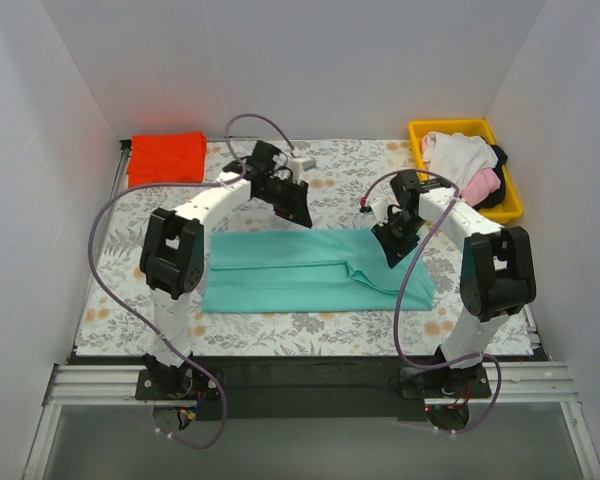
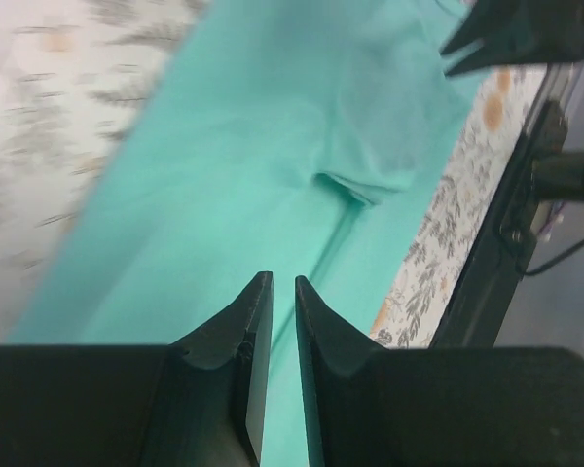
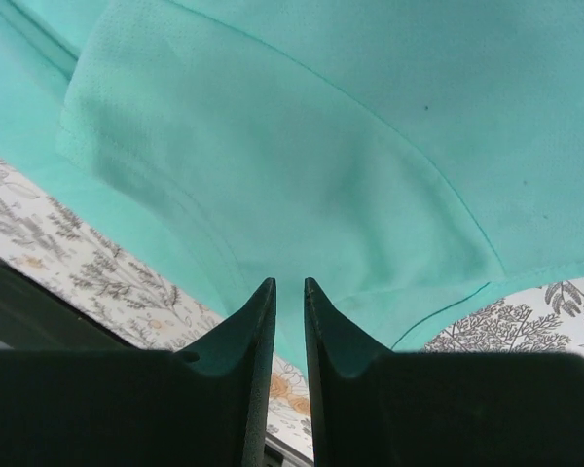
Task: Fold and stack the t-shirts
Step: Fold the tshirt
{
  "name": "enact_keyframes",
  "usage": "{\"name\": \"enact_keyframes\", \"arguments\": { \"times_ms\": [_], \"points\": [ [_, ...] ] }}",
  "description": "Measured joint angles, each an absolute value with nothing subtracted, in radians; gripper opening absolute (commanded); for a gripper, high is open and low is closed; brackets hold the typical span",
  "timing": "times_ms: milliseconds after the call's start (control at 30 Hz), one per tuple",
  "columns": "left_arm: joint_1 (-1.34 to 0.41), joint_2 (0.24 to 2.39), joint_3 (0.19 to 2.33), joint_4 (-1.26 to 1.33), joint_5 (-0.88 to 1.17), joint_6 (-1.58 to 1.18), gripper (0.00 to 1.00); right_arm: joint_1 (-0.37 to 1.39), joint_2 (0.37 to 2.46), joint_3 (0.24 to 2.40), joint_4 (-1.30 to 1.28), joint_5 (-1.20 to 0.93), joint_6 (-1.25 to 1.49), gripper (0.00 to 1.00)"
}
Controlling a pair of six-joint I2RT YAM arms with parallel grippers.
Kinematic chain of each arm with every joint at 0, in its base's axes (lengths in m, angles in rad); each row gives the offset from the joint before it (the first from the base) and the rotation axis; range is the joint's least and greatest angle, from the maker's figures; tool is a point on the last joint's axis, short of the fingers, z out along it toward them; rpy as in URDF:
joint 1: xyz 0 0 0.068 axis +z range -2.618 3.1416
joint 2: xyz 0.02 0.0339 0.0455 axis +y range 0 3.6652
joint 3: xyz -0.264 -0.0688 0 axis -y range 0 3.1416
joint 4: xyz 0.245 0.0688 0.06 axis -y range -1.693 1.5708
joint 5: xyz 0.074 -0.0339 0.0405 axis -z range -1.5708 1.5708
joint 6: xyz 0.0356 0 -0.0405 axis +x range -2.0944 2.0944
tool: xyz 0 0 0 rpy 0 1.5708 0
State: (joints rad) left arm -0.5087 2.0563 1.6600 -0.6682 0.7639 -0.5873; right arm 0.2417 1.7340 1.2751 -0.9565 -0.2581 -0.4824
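Teal shirt (image 1: 300, 275) lay flat mid-table on the fern cloth (image 1: 330, 328), doubled into a long band, apparently squared up for the next fold. Overhead, the left gripper (image 1: 298, 213) hung near its far edge and the right gripper (image 1: 393, 248) over its right end. A red shirt (image 1: 167, 158) sat folded at the far left corner, probably the start of the stack, with others (image 1: 460, 155) heaped in the tray (image 1: 448, 126). Left wrist: jaws nearly closed, a slit between, nothing held. Right wrist: likewise — narrow slit, empty, above the sleeve.
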Motion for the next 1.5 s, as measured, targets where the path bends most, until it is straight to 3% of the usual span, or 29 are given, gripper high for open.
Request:
{"name": "enact_keyframes", "arguments": {
  "times_ms": [167, 333, 467, 567, 667, 733, 867, 1033, 1300, 1500],
  "points": [
    [-0.276, 2.020, 1.674, -0.682, 0.770, -0.675, 0.18, 0.304, 1.819, 1.284, -0.934, -0.113, -0.474, 0.24],
    [-0.117, 1.871, 1.549, -0.646, 0.733, -0.731, 0.26, 0.330, 1.998, 1.409, -0.941, 0.011, -0.478, 0.22],
    [-0.054, 1.761, 1.520, -0.630, 0.711, -0.740, 0.34, 0.349, 2.166, 1.671, -1.000, 0.084, -0.483, 0.20],
    [-0.006, 1.714, 1.520, -0.631, 0.707, -0.719, 0.45, 0.367, 2.342, 1.990, -1.000, 0.123, -0.493, 0.20],
    [0.045, 1.698, 1.520, -0.679, 0.699, -0.654, 0.46, 0.396, 2.541, 2.336, -0.889, 0.155, -0.514, 0.21],
    [0.068, 1.692, 1.512, -0.723, 0.690, -0.591, 0.46, 0.427, 2.601, 2.409, -0.739, 0.188, -0.538, 0.25],
    [0.056, 1.642, 1.432, -0.796, 0.672, -0.469, 0.43, 0.506, 2.537, 2.219, -0.454, 0.226, -0.557, 0.33],
    [-0.064, 1.612, 1.343, -0.820, 0.580, -0.361, 0.36, 0.542, 2.368, 2.056, -0.307, 0.227, -0.539, 0.38],
    [-0.301, 1.768, 1.306, -0.783, 0.353, -0.294, 0.30, 0.419, 1.983, 1.879, -0.217, 0.229, -0.517, 0.41],
    [-0.370, 1.916, 1.335, -0.756, 0.152, -0.256, 0.29, 0.381, 1.895, 1.797, -0.324, 0.155, -0.448, 0.41]
  ]
}}
